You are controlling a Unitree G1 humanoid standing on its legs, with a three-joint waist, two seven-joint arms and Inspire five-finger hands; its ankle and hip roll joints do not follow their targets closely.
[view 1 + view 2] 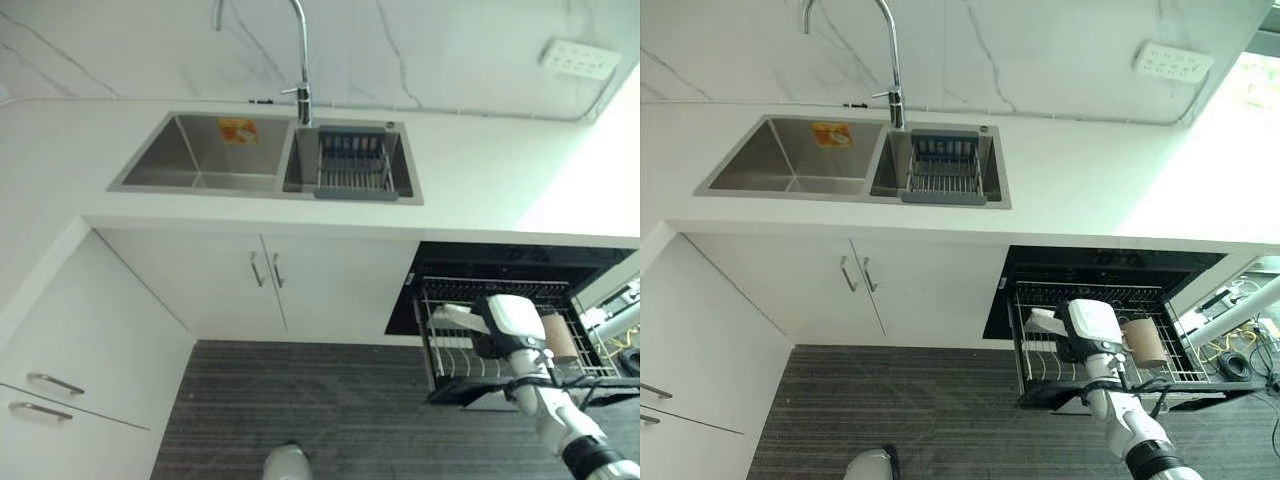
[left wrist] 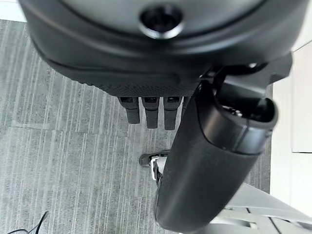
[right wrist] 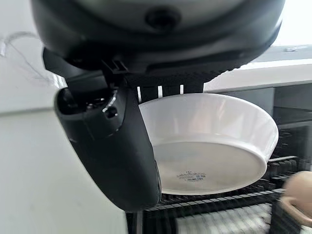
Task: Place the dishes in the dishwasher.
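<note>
My right hand is shut on a white bowl, its thumb on the bowl's near side and its fingers over the rim. The bowl hangs tilted just above the left part of the pulled-out wire dishwasher rack. A brown cup lies in that rack to the right of the hand, also seen as the cup. Behind the rack is the dark dishwasher opening under the counter. My left hand hangs over the grey floor with relaxed fingers, holding nothing.
A steel double sink sits in the white counter, with a faucet and a wire drainer basket in its right basin. White cabinet doors and drawers stand left of the dishwasher. Grey striped carpet covers the floor.
</note>
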